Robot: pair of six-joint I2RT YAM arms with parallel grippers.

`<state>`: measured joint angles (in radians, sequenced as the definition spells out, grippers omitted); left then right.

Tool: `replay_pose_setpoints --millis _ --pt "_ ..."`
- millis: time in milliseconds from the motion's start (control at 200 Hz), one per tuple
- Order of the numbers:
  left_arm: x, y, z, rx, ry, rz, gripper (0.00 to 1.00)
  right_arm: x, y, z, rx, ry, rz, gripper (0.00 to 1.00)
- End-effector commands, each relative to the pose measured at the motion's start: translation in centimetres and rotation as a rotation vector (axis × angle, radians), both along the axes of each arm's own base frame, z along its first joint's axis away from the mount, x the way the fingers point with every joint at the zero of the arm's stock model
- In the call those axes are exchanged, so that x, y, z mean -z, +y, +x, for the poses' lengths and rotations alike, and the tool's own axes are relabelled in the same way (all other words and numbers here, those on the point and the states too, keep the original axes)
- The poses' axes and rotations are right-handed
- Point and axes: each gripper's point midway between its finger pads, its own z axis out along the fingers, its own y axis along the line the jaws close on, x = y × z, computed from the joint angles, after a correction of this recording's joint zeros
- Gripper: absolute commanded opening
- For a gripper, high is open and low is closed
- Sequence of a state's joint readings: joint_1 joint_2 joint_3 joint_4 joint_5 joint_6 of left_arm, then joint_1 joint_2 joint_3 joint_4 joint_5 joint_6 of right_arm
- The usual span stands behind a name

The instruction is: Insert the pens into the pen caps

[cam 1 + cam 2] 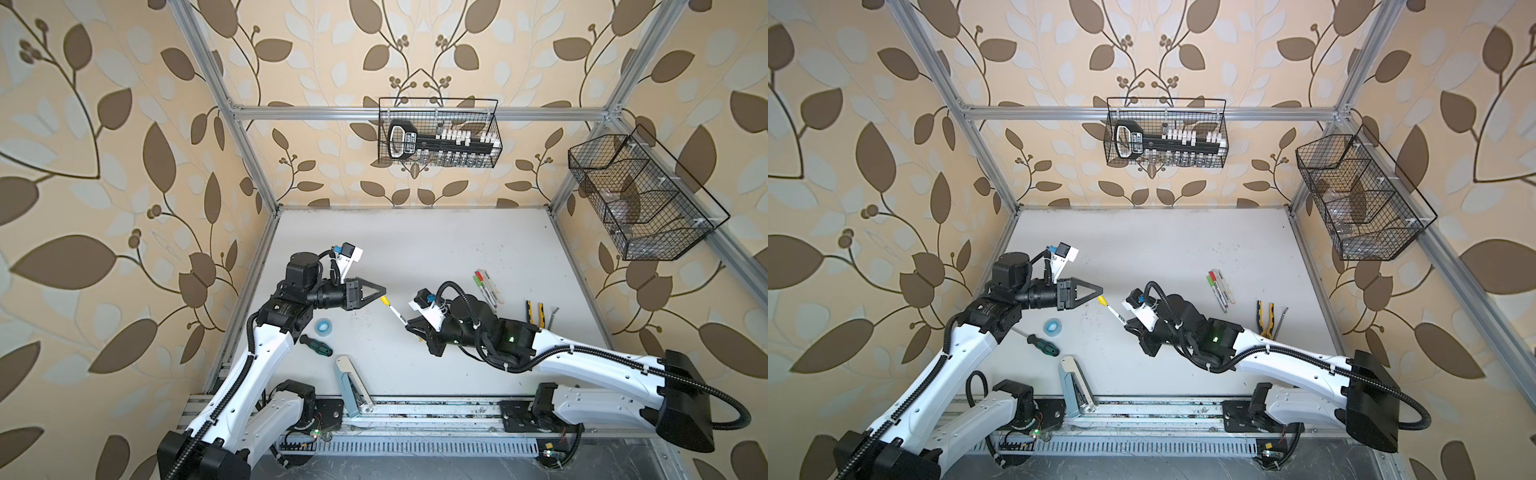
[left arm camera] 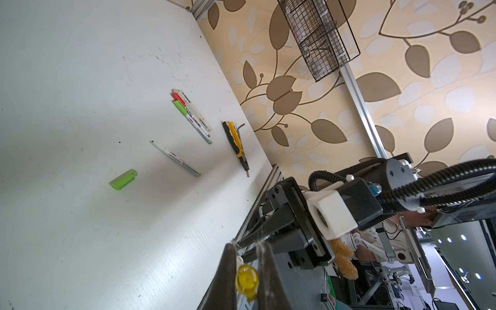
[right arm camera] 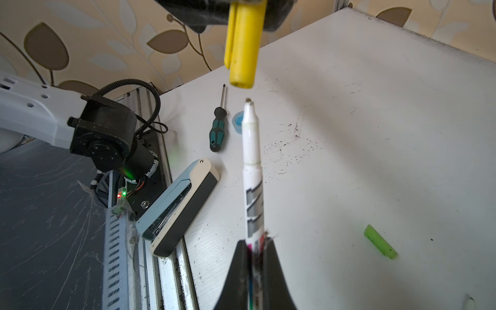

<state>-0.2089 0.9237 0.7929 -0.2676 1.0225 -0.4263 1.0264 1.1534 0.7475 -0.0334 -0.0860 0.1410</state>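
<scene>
Black, wedge-shaped fingers [image 3: 240, 271] of the right gripper [image 3: 255, 243] are clamped on the lower barrel of a pen [image 3: 252, 161]. It is a slim, round white plastic barrel with grey block print and a stepped, tapering nib section ending in a small dark tip.

That tip points at the open mouth of the yellow cap [image 3: 243, 45], a short, matt plastic tube with a clip along one side. A small gap shows between the two, so the tip has not entered. The left gripper [image 2: 245, 244] is pinched shut on the closed end of this cap. In both top views the two grippers face each other above the middle of the table [image 1: 457, 249], a smooth white board speckled with dark marks. The pen [image 1: 395, 312] bridges most of the space between them.

- **Near the left arm:** A green-and-black-handled screwdriver [image 3: 218, 128] and a small blue tape roll [image 3: 237, 122] lie just beside each other. A pale blue and grey stapler [image 3: 182, 204] rests on the table's front edge.
- **Loose task items:** A translucent green cap [image 2: 123, 179] lies apart from a second pen [image 2: 175, 159], which is uncapped and flat on the board.
- **Farther out:** Capped pens [image 2: 192, 115] with red and green caps lie touching, side by side. Yellow-and-black pliers [image 2: 236, 142] and a bent metal hex key [image 2: 241, 126] lie near the table's right edge.
</scene>
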Motion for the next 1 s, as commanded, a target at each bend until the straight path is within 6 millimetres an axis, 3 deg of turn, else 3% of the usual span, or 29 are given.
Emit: replay_pose_setpoints --millis 0,1000 --pt "-1.0 -0.4 -0.4 0.046 -0.04 -0.024 0.0 -0.8 0.0 0.3 0.003 -0.025 0.011 0.03" --pt "0.2 -1.2 -0.9 0.067 -0.023 0.029 0.0 -2.9 1.0 0.8 -0.006 -0.069 0.045 0.03"
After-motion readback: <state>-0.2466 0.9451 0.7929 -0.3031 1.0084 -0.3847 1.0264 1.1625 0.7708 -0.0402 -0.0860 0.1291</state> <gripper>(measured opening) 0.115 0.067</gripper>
